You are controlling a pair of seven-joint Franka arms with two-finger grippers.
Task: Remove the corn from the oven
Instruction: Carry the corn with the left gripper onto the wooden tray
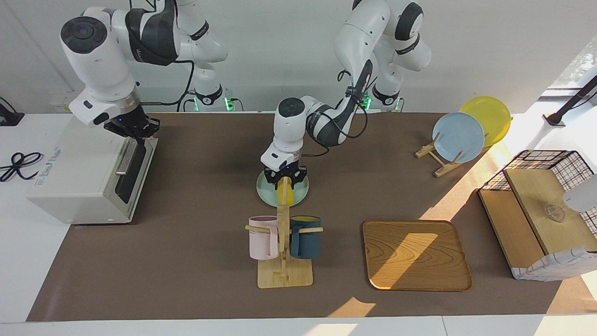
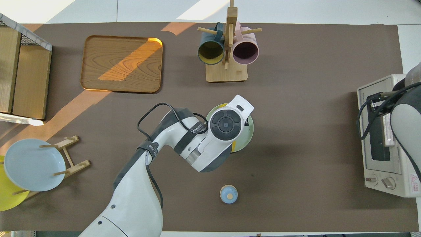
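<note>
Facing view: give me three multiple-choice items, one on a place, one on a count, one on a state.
1. Where is the corn?
A. in the oven
B. on the green plate
C. on the tray

2. How many mugs hang on the rack?
A. one
B. two
C. four

3. How is the oven door?
A. shut
B. dropped flat open
C. taken off

Key:
1 B: the corn lies on the green plate, under the left claw.
2 B: a pink mug and a blue mug hang on the rack.
3 A: the door sits flush in the oven, with the right claw at its top edge.
</note>
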